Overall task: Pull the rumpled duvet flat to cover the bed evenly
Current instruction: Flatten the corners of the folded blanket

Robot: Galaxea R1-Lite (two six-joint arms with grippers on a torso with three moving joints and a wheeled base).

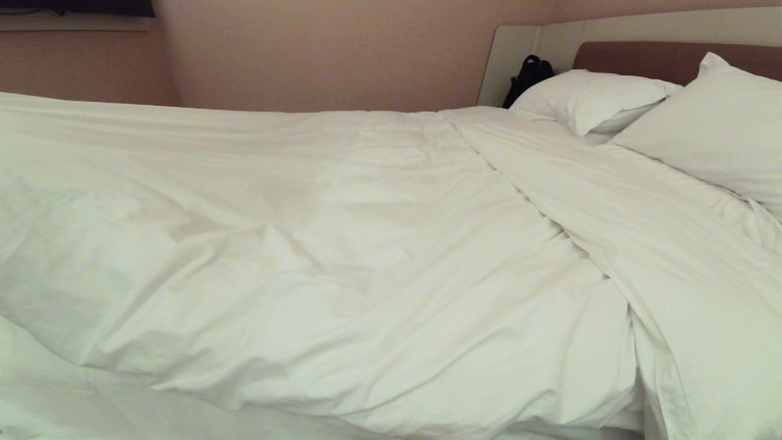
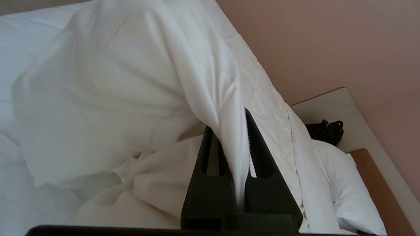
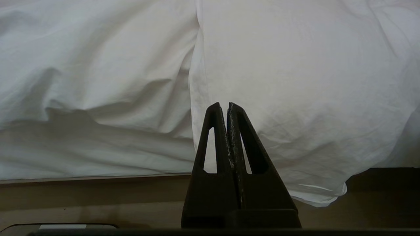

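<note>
You will find no words, numbers, labels or signs to read in any of these views
</note>
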